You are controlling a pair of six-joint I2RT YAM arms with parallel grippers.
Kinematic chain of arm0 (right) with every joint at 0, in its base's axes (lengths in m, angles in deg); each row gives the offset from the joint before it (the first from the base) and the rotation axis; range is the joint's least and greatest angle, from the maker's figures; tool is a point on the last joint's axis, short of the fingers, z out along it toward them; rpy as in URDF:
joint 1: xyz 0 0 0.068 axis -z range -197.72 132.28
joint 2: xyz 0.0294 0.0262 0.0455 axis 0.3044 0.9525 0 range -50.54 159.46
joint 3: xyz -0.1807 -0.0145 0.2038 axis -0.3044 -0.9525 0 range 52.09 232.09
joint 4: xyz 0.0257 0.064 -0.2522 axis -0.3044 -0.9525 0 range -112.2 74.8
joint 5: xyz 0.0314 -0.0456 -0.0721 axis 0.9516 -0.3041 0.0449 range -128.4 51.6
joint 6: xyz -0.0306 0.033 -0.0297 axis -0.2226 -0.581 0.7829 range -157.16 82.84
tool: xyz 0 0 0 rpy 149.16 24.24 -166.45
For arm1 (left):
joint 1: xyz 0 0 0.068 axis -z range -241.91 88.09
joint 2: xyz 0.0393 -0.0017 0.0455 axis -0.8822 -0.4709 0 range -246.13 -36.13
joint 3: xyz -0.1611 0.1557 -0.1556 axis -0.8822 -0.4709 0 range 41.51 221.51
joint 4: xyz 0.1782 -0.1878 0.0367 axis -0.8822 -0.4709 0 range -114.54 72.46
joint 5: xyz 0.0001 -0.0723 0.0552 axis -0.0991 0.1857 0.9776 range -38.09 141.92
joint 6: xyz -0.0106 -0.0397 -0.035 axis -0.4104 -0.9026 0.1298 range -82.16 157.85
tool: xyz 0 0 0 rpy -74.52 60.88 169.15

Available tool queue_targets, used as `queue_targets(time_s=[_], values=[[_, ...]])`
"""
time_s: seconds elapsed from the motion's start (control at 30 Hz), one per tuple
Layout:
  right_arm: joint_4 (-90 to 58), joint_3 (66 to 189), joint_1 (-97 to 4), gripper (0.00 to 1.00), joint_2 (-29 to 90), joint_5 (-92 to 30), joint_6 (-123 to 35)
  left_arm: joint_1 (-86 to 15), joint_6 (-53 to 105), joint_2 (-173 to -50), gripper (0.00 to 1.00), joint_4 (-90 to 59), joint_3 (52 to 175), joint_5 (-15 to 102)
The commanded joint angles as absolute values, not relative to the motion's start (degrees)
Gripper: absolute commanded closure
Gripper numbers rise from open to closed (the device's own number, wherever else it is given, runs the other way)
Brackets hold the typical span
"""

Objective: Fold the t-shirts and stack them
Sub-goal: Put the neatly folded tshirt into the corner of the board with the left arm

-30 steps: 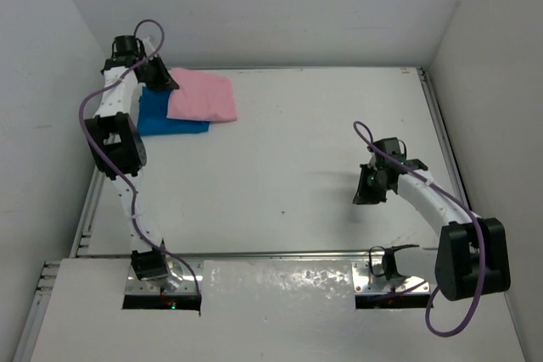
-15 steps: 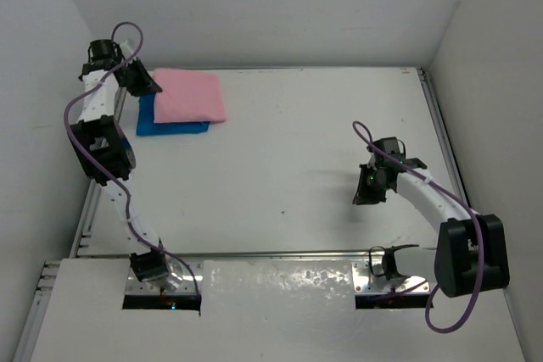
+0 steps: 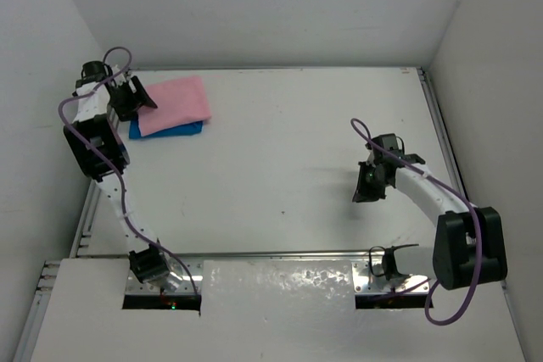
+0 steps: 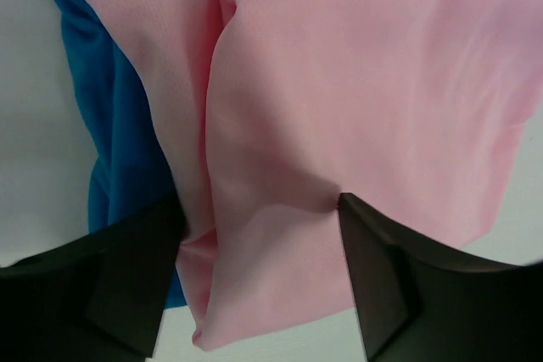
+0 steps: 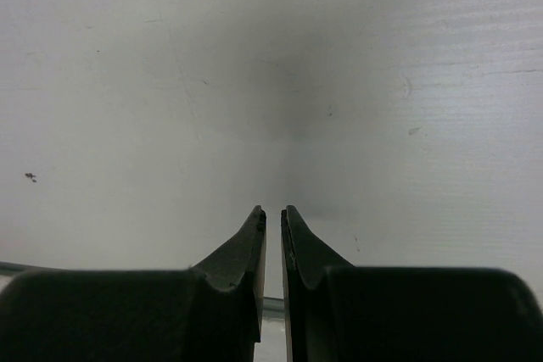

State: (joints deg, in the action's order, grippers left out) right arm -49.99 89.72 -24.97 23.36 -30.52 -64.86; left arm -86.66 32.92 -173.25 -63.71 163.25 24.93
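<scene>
The pink shirt (image 3: 174, 101), lying on the blue shirt (image 3: 165, 130), has slid toward the far-left corner of the table (image 3: 280, 150) with the left gripper (image 3: 140, 99) — fingers apart on it — while the right gripper (image 3: 363, 192) hangs pinched together.

Top view: bright, even, diffuse; white table (image 3: 280, 142) near washed out, soft shadow beside right gripper (image 3: 363, 192). Glare on shiny strip (image 3: 280, 281) at near edge. Left wrist: pink shirt (image 4: 356, 108) soft-focus, dark fingers (image 4: 127, 286) blurred. Right wrist: broad grey shadow patch on table mid-frame.
</scene>
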Motion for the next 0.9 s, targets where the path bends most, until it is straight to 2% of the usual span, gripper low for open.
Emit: queue_targets(time_s=[0.0,0.07,0.33,0.43,0.53,0.63,0.73,0.77,0.87], values=[[-49.92,92.52,-24.75,0.89,23.55,-31.28,-63.43,-86.52,33.63,-171.39,0.27,-63.07,165.7,26.25],[-50.01,92.87,-24.75,0.89,23.9,-31.02,-63.26,-86.34,32.58,-168.95,0.24,-61.24,166.06,27.83],[-50.71,94.71,-24.75,0.89,25.04,-31.2,-61.86,-82.66,30.73,-161.47,0.23,-59.46,166.5,36.7],[-50.45,94.63,-24.67,0.89,25.13,-31.2,-61.68,-80.37,32.12,-160.49,0.23,-60.68,165.09,37.23],[-49.83,94.19,-24.67,0.89,25.13,-30.76,-61.94,-77.91,34.58,-158.05,0.23,-64.03,160.98,43.29],[-49.31,94.36,-24.67,0.89,25.74,-30.58,-61.85,-77.73,33.63,-153.48,0.27,-57.04,148.97,38.83],[-48.87,94.71,-24.67,0.89,25.92,-29.97,-61.94,-77.99,32.14,-153.28,0.31,-51.83,144.97,32.68],[-48.78,94.98,-24.67,0.89,25.92,-29.88,-62.03,-77.99,31.78,-154.24,0.4,-51.99,145.48,31.1],[-48.95,95.59,-24.67,0.89,25.92,-30.05,-61.77,-78.69,30.9,-158.29,0.78,-53.83,147.24,28.72]])
